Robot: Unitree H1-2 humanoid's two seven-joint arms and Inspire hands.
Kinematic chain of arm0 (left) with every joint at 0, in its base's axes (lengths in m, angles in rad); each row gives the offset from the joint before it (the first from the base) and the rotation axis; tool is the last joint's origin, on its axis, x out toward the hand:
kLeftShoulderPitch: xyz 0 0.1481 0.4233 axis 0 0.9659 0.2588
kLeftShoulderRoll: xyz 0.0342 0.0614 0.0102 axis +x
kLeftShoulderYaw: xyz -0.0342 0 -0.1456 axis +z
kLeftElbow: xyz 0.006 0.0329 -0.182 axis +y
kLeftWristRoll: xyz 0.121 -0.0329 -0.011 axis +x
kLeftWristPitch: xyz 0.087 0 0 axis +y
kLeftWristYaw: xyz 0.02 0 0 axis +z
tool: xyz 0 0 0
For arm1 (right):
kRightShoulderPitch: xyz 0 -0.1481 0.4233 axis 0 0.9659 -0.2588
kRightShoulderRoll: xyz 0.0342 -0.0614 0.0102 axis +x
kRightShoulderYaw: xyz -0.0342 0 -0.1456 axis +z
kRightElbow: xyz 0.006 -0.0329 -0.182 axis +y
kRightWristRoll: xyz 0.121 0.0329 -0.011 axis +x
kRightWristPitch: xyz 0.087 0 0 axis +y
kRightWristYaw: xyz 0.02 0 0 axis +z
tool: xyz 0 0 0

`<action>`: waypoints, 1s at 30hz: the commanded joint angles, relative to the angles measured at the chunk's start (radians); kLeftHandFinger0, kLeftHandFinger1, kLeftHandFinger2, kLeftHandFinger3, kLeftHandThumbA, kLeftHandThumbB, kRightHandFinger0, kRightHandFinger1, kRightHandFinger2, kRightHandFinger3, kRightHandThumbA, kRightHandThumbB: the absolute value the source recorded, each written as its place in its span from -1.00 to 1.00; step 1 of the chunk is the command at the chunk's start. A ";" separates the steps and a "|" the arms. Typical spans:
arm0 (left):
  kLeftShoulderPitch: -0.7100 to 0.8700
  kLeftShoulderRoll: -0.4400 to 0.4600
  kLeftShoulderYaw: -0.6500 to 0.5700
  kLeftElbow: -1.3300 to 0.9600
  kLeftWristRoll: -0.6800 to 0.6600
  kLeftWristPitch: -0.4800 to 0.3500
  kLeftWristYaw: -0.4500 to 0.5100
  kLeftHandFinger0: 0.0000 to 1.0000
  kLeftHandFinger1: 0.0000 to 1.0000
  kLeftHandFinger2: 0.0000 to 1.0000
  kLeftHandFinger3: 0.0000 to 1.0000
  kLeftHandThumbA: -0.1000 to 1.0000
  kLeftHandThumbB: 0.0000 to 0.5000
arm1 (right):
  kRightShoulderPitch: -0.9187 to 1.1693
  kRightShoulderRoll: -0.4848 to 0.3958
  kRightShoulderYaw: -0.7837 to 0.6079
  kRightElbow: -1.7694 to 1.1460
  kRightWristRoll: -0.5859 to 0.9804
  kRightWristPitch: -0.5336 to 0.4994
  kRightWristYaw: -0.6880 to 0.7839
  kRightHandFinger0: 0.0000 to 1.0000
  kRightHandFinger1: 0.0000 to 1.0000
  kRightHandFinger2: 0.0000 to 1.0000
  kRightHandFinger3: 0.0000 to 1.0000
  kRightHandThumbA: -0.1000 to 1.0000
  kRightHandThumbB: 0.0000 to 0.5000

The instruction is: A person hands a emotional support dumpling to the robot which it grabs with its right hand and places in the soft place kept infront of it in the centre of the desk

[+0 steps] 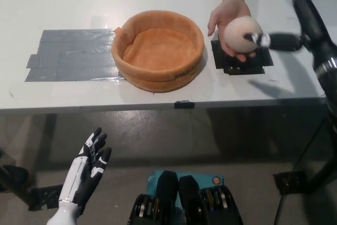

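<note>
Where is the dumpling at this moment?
In the head view the dumpling rests in a person's hand above the black tape patch, right of the orange soft basket; the robot's right hand reaches beside it.
</note>
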 commanded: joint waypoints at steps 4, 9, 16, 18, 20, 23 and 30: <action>-0.011 0.002 0.006 -0.038 0.001 -0.018 0.000 1.00 1.00 1.00 1.00 0.72 -0.75 | -0.225 -0.023 0.127 0.297 -0.113 0.067 0.060 1.00 1.00 1.00 1.00 1.00 0.48; -0.014 -0.001 0.009 -0.045 -0.005 -0.012 0.000 1.00 1.00 1.00 1.00 0.74 -0.74 | -0.294 0.007 0.153 0.460 -0.095 0.048 0.050 1.00 1.00 1.00 1.00 0.95 0.55; -0.014 -0.004 0.011 -0.052 -0.005 -0.009 0.001 1.00 1.00 1.00 1.00 0.72 -0.68 | -0.333 0.030 0.182 0.601 -0.113 0.009 0.025 1.00 1.00 1.00 1.00 0.94 0.52; -0.016 -0.002 0.011 -0.048 -0.007 -0.015 -0.001 1.00 1.00 1.00 1.00 0.73 -0.71 | -0.338 0.032 0.193 0.625 -0.122 0.016 0.026 1.00 1.00 1.00 1.00 0.95 0.51; -0.016 -0.002 0.011 -0.051 -0.006 -0.010 -0.001 1.00 1.00 1.00 1.00 0.73 -0.71 | -0.344 0.032 0.199 0.657 -0.126 0.010 0.024 1.00 1.00 1.00 1.00 0.96 0.51; -0.019 0.001 0.011 -0.046 -0.003 -0.017 -0.001 1.00 1.00 1.00 1.00 0.74 -0.81 | -0.346 0.024 0.218 0.672 -0.141 0.009 0.031 1.00 1.00 1.00 1.00 1.00 0.45; -0.019 -0.002 0.010 -0.044 -0.005 -0.015 -0.001 1.00 1.00 1.00 1.00 0.71 -0.76 | -0.349 0.047 0.154 0.753 -0.089 -0.032 -0.048 1.00 1.00 1.00 1.00 0.48 0.19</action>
